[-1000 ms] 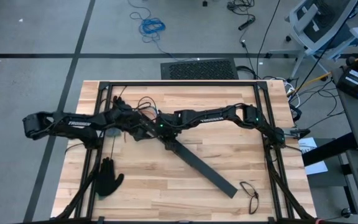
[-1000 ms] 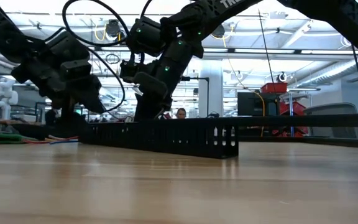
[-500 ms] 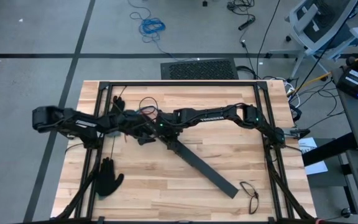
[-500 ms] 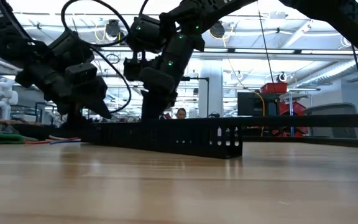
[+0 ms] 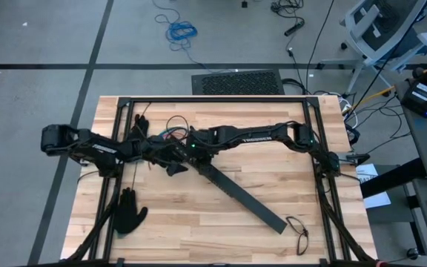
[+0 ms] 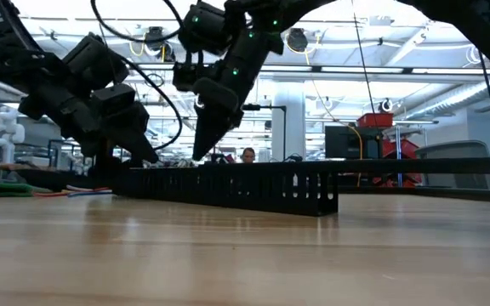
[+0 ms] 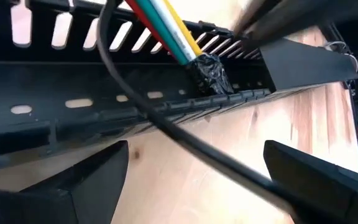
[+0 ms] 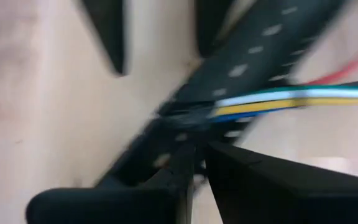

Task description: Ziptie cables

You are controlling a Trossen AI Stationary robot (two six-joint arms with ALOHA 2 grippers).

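Bundling step: left gripper (image 7: 194,180) gapes empty beside the cables (image 7: 166,28); right gripper (image 8: 201,165), nearly closed, needs a ziptie.

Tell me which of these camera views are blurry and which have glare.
Right wrist view: motion-smeared, the cables streak into bands. Left wrist view: sharper on the cables, bright glare behind the slotted bar. Low view: backlit, arms in silhouette. High view: evenly lit.

the table (image 5: 221,204) is topped with pale, matt wood planks with visible grain. the slotted bar (image 7: 104,106) looks like matt black plastic. the cables (image 7: 166,25) are sheathed in smooth, slightly glossy plastic, bound at the end with crinkled, shiny black tape (image 7: 209,70).
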